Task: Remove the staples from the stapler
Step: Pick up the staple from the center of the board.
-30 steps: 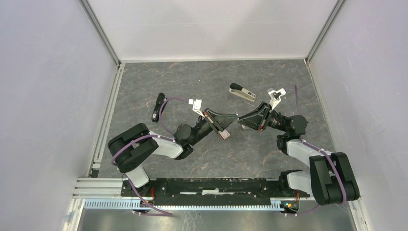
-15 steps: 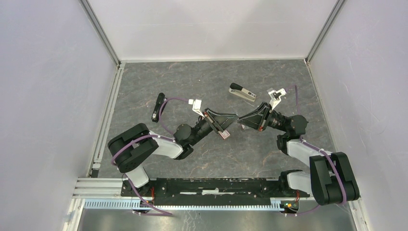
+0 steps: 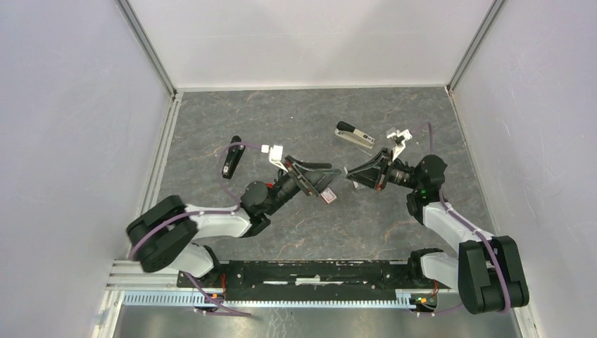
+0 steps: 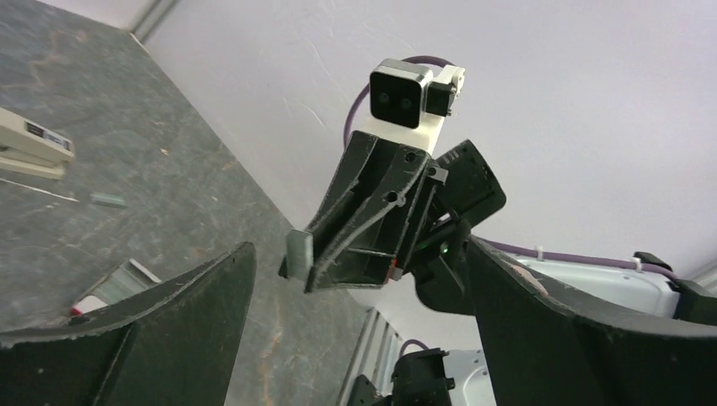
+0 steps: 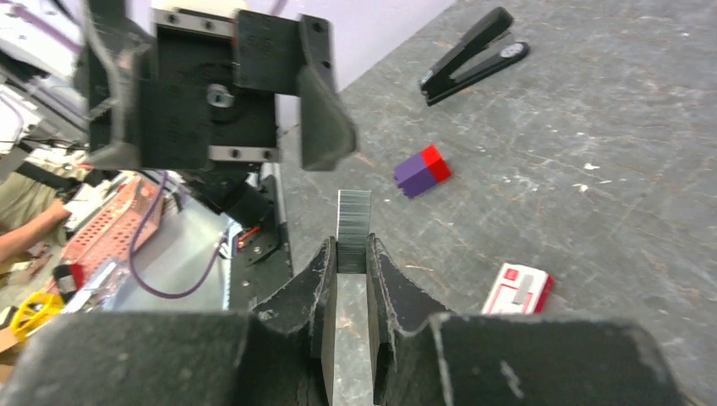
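- Your right gripper [image 5: 351, 249] is pinched tight on a grey strip of staples [image 5: 353, 216]. The strip sticks out past the fingertips.
- Your left gripper [image 3: 327, 179] is spread wide and holds nothing. It faces the right gripper, tip close to tip, but they do not touch.
- The stapler [image 3: 354, 136] lies flat on the table [image 3: 281, 113]. It is on the far side of the right gripper, near it but apart. Nothing touches it.
- From the left gripper, the stapler is a bit further off, away and to the right.
- A slim black stapler [image 3: 231, 156] lies on the left side, well apart from the other one.
- A small red and purple block [image 5: 421, 169] sits on the table near the left gripper.
- A little red and white box [image 5: 517, 288] lies close to the right gripper.
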Action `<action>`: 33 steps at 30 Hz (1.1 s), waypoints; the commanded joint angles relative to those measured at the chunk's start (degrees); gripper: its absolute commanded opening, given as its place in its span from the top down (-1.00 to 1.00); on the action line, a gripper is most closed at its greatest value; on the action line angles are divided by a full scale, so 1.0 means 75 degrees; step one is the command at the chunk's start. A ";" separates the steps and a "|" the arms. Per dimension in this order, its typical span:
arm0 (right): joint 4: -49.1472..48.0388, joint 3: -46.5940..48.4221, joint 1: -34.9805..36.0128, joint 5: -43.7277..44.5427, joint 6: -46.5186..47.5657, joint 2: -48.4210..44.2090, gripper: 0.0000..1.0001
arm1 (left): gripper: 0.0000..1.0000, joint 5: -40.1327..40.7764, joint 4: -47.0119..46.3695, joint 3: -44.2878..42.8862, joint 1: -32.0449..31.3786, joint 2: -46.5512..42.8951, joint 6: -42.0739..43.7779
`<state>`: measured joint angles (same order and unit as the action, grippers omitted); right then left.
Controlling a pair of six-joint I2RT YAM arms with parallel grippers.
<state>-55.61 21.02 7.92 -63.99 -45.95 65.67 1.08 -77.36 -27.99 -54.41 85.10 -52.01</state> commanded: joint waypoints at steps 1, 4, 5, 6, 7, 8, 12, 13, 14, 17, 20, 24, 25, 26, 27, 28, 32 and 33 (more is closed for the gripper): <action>0.3640 0.0944 -0.0029 0.0584 0.3411 -0.0259 0.83 | -1.00 0.0095 0.2708 -0.0087 0.0196 -0.1377 0.1314; 0.4976 0.1331 -0.0037 0.1072 0.4594 -0.0308 0.83 | -1.00 -0.0109 0.4278 -0.0351 0.0342 -0.1849 0.1750; 0.5300 0.1423 -0.0032 0.1234 0.4858 -0.0357 0.83 | -1.00 -0.0109 0.4723 -0.0418 0.0385 -0.2004 0.1889; 0.5587 0.1525 -0.0037 0.1398 0.5116 -0.0404 0.82 | -1.00 -0.0109 0.5030 -0.0428 0.0449 -0.2128 0.1989; 0.5878 0.1645 -0.0037 0.1558 0.5429 -0.0468 0.83 | -1.00 -0.0109 0.5209 -0.0420 0.0504 -0.2226 0.2118; 0.6165 0.1750 -0.0034 0.1743 0.5662 -0.0508 0.83 | -1.00 -0.0298 0.5360 -0.0412 0.0575 -0.2330 0.2244; 0.7197 0.2090 -0.0037 0.2460 0.6658 -0.0586 0.82 | -1.00 -0.0535 0.5727 -0.0544 0.0887 -0.2359 0.2423; 0.7382 0.2138 -0.0033 0.2691 0.6890 -0.0619 0.82 | -1.00 -0.0727 0.5829 -0.0655 0.0995 -0.2213 0.2413; 0.7742 0.2191 -0.0046 0.2933 0.7136 -0.0662 0.82 | -0.99 -0.0889 0.5906 -0.0821 0.1072 -0.2040 0.2381; 0.8437 0.2307 -0.0045 0.3498 0.7702 -0.0752 0.83 | -0.97 -0.1326 0.5959 -0.1337 0.1195 -0.1255 0.2167; 0.8473 0.2061 -0.0063 0.4034 0.7854 -0.0962 0.83 | -0.97 -0.1471 0.5956 -0.1856 0.1196 -0.0346 0.1977; 0.8243 0.1792 -0.0617 0.3916 0.7780 -0.1050 0.81 | -0.93 -0.1638 0.5827 -0.2670 0.1203 0.1077 0.1585; 0.8267 0.1792 -0.0787 0.3834 0.7785 -0.1025 0.81 | -0.92 -0.1743 0.5848 -0.2940 0.1208 0.1393 0.1510; 0.8282 0.1781 -0.0909 0.3778 0.7797 -0.0993 0.82 | -0.92 -0.1847 0.5892 -0.3192 0.1207 0.1749 0.1472; 0.8300 0.1759 -0.0987 0.3742 0.7820 -0.0961 0.81 | -0.92 -0.1927 0.5972 -0.3494 0.1208 0.2036 0.1431; 0.8310 0.1756 -0.1004 0.3726 0.7843 -0.0937 0.81 | -0.91 -0.1965 0.6111 -0.3737 0.1208 0.2336 0.1416; 0.8380 0.1690 -0.1383 0.3608 0.7918 -0.0916 0.81 | -0.89 -0.1652 0.6850 -0.4636 0.1175 0.3113 0.1569; 0.8406 0.1664 -0.1408 0.3581 0.7930 -0.0904 0.81 | -0.89 -0.1337 0.7246 -0.4821 0.1147 0.3207 0.1584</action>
<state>7.60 34.44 -1.48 -36.12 12.03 58.85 -11.42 -29.34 -57.67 -45.50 106.54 -39.57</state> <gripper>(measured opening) 0.199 0.949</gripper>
